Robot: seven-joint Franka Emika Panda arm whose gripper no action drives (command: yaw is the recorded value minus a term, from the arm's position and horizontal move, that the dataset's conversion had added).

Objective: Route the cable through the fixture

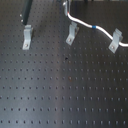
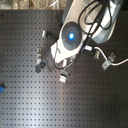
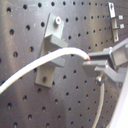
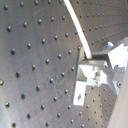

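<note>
The white cable (image 1: 82, 23) comes down from the top edge of the first exterior view. It passes just over the top of the middle fixture (image 1: 72, 34) and runs right to the right fixture (image 1: 115, 41). Its blue band (image 1: 94, 26) sits between these two. The left fixture (image 1: 27, 37) has no cable at it. In the first wrist view my gripper (image 3: 93, 63) is shut on the cable (image 3: 47, 62), which crosses the front of a fixture (image 3: 50, 47). I cannot tell whether it sits in the notch. The second wrist view shows the gripper (image 4: 91, 66) and cable (image 4: 77, 25) too.
All fixtures stand on a black perforated board (image 1: 60, 90). A dark bar (image 1: 25, 12) slants down beside the left fixture. In the second exterior view the arm (image 2: 72, 35) hides the board's middle; a small blue object (image 2: 1, 89) lies at the second exterior view's left edge.
</note>
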